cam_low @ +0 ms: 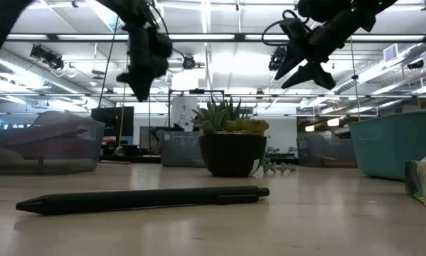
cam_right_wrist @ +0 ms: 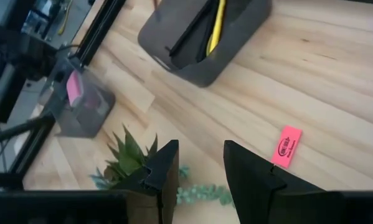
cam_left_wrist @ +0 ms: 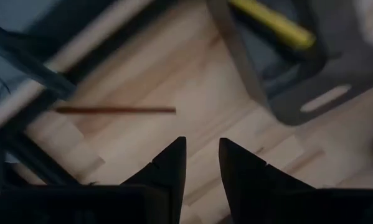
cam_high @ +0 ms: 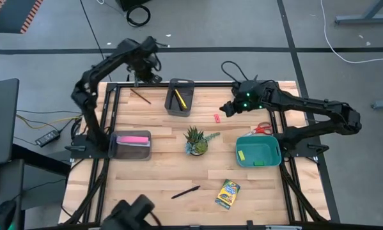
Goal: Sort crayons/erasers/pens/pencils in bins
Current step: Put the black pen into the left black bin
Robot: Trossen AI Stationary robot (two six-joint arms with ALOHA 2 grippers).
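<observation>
**Pincers hang over the far bench, both empty**

Left pincer [cam_left_wrist: 202,163] hovers above the far left corner of the bench [cam_high: 165,172], fingers parted by a narrow gap and grasping nothing. Just ahead of its tips a thin red-brown pencil [cam_left_wrist: 114,110] lies flat on the wood; the dark grey bin [cam_high: 179,97] with a yellow pen [cam_high: 179,99] inside sits beside it, toward the right arm. Right pincer [cam_right_wrist: 200,165] hangs above the bench past that bin, fingers apart and empty, with the red-pink eraser [cam_right_wrist: 286,147] lying flat just off its tips. Farther out stand the potted plant [cam_high: 195,140], the teal bin [cam_high: 258,151], the grey bin [cam_high: 131,145] holding a pink bar, the crayon box [cam_high: 227,193] and a black pen [cam_high: 186,191].
</observation>
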